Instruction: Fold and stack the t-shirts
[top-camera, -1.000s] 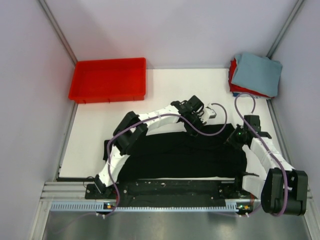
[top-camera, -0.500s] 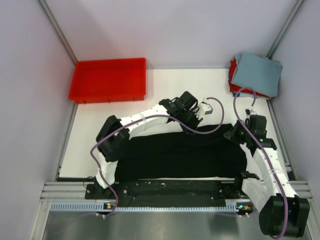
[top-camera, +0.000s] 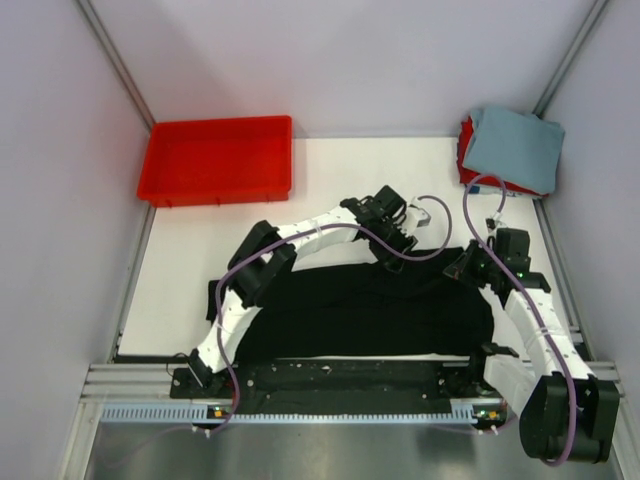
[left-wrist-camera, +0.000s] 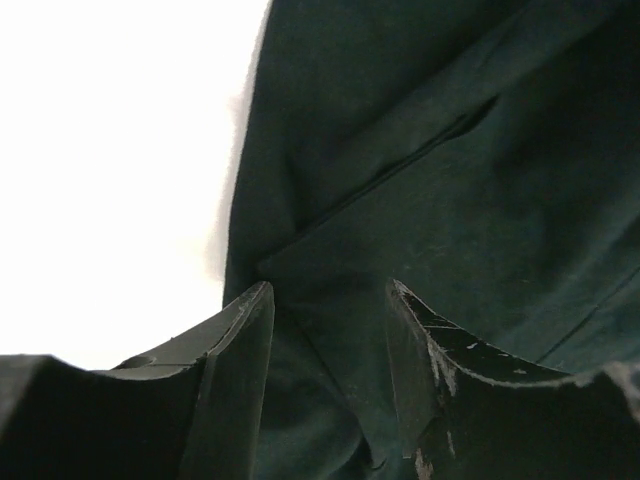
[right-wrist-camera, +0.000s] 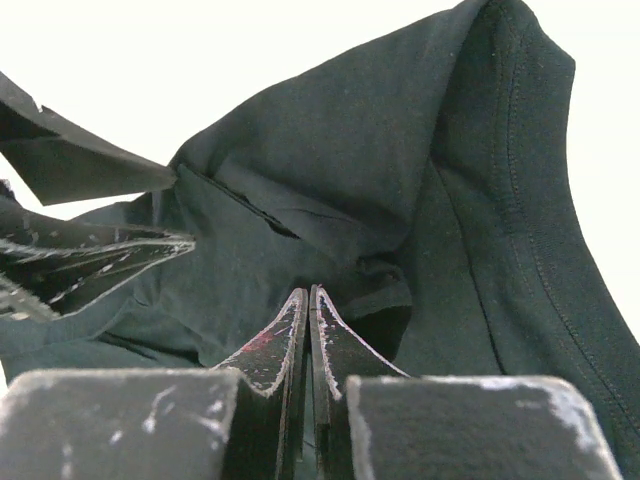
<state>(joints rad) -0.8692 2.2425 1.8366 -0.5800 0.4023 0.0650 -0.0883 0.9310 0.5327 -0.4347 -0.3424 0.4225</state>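
A large black t-shirt lies spread across the near half of the white table, partly folded. My left gripper is at its far edge, open, with its fingers astride a fold of the black cloth. My right gripper is at the shirt's far right corner, its jaws pressed together on a bunched fold of the black t-shirt. A folded grey-blue t-shirt lies on a folded red t-shirt at the far right corner.
A red plastic tray stands at the far left of the table. Lilac walls close in both sides and the back. Purple cables loop above both arms. The left gripper's fingers show at the left of the right wrist view.
My left gripper was shut and is now open, having let go of the black cloth. It moved slightly left, then back. The right gripper stayed shut and shifted slightly toward the far side.
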